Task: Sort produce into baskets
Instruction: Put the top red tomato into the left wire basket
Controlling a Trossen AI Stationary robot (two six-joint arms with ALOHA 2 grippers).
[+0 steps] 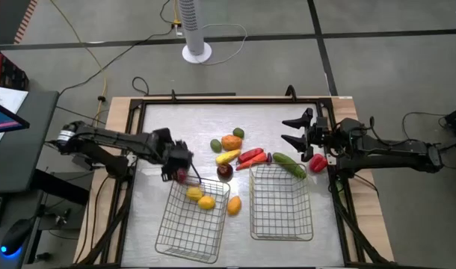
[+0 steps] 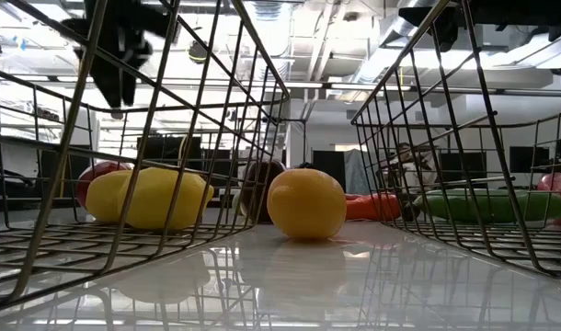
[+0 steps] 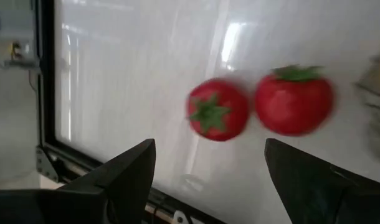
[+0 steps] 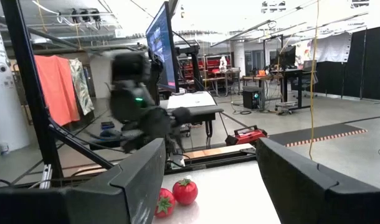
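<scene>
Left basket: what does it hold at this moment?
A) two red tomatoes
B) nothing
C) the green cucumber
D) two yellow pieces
D: in the high view two yellow pieces lie inside the left basket near its far end, while the cucumber lies on the table beside the right basket.

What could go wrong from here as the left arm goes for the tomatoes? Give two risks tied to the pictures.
1. One tomato lies right beside a second tomato in front of the open left gripper; closing on one may send the other rolling.
2. The left basket, holding yellow pieces, sits close by that gripper; a swing toward it could catch its rim.
The right gripper waits open, off to the side.
</scene>
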